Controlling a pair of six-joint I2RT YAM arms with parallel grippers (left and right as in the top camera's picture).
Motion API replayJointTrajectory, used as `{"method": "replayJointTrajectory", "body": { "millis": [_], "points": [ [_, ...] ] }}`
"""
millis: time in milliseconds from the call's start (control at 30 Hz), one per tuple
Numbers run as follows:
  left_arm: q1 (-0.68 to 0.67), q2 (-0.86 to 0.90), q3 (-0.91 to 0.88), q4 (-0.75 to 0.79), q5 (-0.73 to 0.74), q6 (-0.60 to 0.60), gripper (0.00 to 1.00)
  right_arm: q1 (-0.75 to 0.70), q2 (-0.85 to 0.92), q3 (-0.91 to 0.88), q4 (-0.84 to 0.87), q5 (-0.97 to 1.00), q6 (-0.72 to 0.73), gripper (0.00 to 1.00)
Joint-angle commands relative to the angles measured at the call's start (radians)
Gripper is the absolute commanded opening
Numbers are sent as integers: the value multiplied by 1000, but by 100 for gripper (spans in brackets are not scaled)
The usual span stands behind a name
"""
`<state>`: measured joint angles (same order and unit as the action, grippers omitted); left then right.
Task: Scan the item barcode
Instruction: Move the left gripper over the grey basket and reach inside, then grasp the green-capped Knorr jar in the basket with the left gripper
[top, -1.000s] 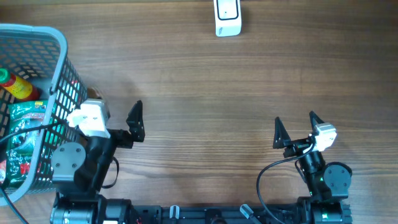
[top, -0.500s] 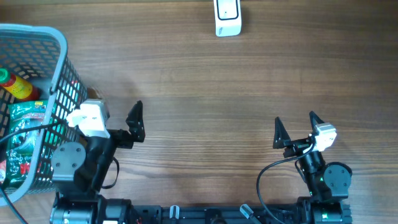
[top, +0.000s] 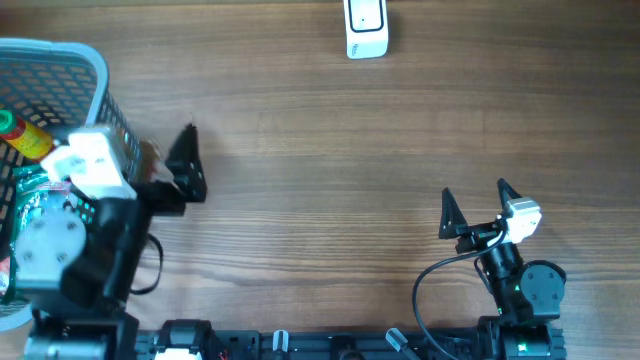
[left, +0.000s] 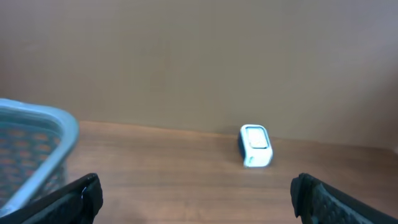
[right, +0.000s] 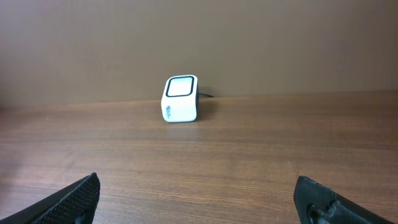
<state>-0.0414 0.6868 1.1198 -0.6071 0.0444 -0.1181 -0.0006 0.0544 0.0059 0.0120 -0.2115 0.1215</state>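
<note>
The white barcode scanner (top: 366, 28) stands at the table's far edge, its window facing up; it shows in the left wrist view (left: 255, 146) and in the right wrist view (right: 180, 99). The items lie in a blue-grey basket (top: 95, 60) at the left: a red sauce bottle (top: 22, 138) and a green packet (top: 40, 190). My left gripper (top: 165, 160) is open and empty, high above the basket's right wall. My right gripper (top: 477, 203) is open and empty near the front right, far from the scanner.
The basket's rim (left: 43, 115) fills the left edge of the left wrist view. Bare wooden table (top: 330, 170) lies between the two grippers and the scanner. The arm bases and cables sit along the front edge.
My left arm has swung up and to the left, bringing its gripper high above the basket's wall. The right arm has not moved.
</note>
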Motion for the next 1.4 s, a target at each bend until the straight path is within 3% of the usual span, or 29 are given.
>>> {"method": "replayJointTrajectory", "body": {
  "millis": [0,100,300,467,567,667,767,933,1100,1233,1367],
  "points": [
    [-2,108,187,-93,-203,-55,100,3,-3,-1,3,6,-16,100],
    [-2,206,336,-241,-241,-54,100,3,-3,-1,3,6,-16,100],
    [-2,254,349,-467,-110,-54,100,3,-3,-1,3,6,-16,100],
    [-1,272,349,-443,-143,-58,100,3,-3,-1,3,6,-16,100],
    [31,277,354,-386,-316,-219,100,3,-3,-1,3,6,-16,100],
    [127,306,363,-376,-364,-276,100,3,-3,-1,3,6,-16,100],
    [305,364,385,-408,-354,-366,100,3,-3,-1,3,6,-16,100],
    [578,469,393,-469,-255,-426,100,3,-3,-1,3,6,-16,100],
    [795,573,393,-529,-129,-597,100,3,-3,-1,3,6,-16,100],
    [901,701,389,-625,-78,-639,100,3,-3,-1,3,6,-16,100],
    [896,843,388,-668,-69,-637,100,3,-3,-1,3,6,-16,100]
  ]
}}
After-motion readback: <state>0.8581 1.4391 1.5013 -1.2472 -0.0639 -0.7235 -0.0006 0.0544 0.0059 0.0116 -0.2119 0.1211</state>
